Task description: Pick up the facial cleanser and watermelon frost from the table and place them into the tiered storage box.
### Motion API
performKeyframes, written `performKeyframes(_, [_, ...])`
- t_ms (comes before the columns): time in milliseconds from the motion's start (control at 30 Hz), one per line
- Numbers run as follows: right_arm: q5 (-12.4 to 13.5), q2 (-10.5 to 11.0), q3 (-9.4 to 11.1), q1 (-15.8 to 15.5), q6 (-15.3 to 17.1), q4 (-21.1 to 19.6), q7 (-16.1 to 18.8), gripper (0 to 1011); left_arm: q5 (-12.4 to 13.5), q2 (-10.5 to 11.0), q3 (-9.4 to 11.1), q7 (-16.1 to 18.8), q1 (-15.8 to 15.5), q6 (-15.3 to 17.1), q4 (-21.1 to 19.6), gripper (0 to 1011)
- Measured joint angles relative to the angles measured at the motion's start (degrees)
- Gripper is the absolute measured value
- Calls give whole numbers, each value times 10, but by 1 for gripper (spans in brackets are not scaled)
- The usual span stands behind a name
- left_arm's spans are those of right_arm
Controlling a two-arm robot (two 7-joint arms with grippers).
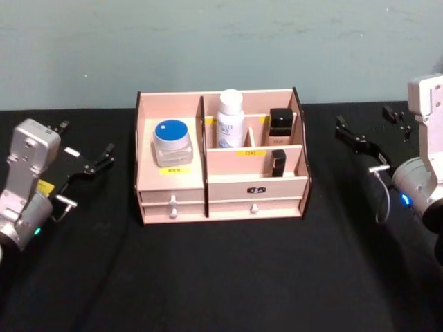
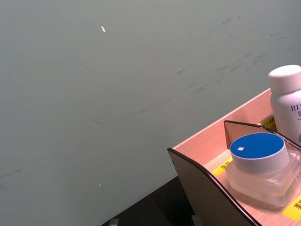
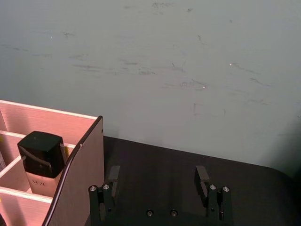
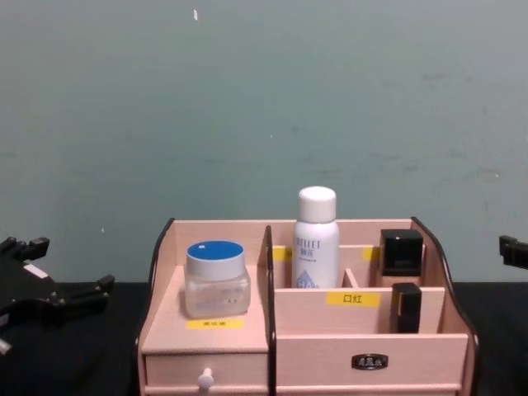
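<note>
The tiered storage box (image 1: 256, 187) stands at the table's middle, near the wall. A white bottle, the facial cleanser (image 1: 230, 119), is upright in its back middle compartment. On the box's left shelf rests a clear jar with a blue lid, the watermelon frost (image 1: 172, 142). Both appear again in the chest view, the facial cleanser (image 4: 317, 239) right of the watermelon frost (image 4: 216, 279). My left gripper (image 1: 84, 140) hovers open and empty left of the box. Right of the box my right gripper (image 1: 361, 116) is open too, its fingers (image 3: 113, 173) wide apart with nothing between them.
Two black-capped items (image 1: 281, 122) sit in the box's right compartments. Two small drawers with white knobs (image 1: 173, 203) face me. A grey-green wall (image 4: 264, 107) rises just behind the box. Black cloth (image 1: 221, 277) covers the table in front and to both sides.
</note>
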Motion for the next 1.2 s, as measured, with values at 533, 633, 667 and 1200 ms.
performKeyframes(533, [1,1,0,0,0,-3,-1,1000,0,0,0,0,0,0,0,1001])
performKeyframes(633, [1,1,0,0,0,-4,-1,1000,0,0,0,0,0,0,0,1001])
performKeyframes(667, [2,1,0,0,0,-4,-1,1000,0,0,0,0,0,0,0,1001])
performKeyframes(1200, [2,1,0,0,0,-5,-1,1000,0,0,0,0,0,0,0,1001])
